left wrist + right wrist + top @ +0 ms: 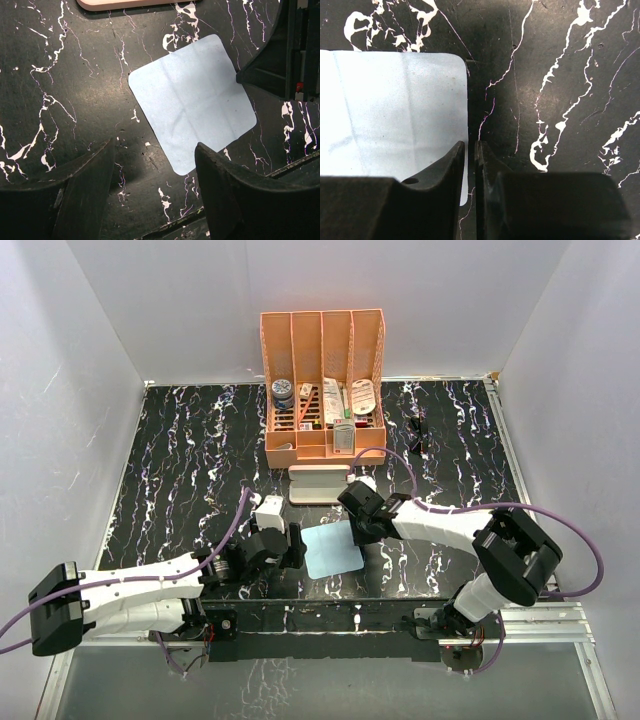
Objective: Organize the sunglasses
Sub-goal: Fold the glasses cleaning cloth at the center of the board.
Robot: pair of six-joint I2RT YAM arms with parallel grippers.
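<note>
Sunglasses (417, 432) lay on table (180, 470), upper right, well apart from both tools. Left tool (154, 150) wide, empty. Right tool (470, 150) narrow, at cloth (332, 552) edge. Judged barely begun.

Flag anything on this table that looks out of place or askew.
The sunglasses lie loose right of the organizer, well apart from the pink case. The blue cloth sits turned slightly askew to the table edges. Nothing looks spilled or damaged.
</note>
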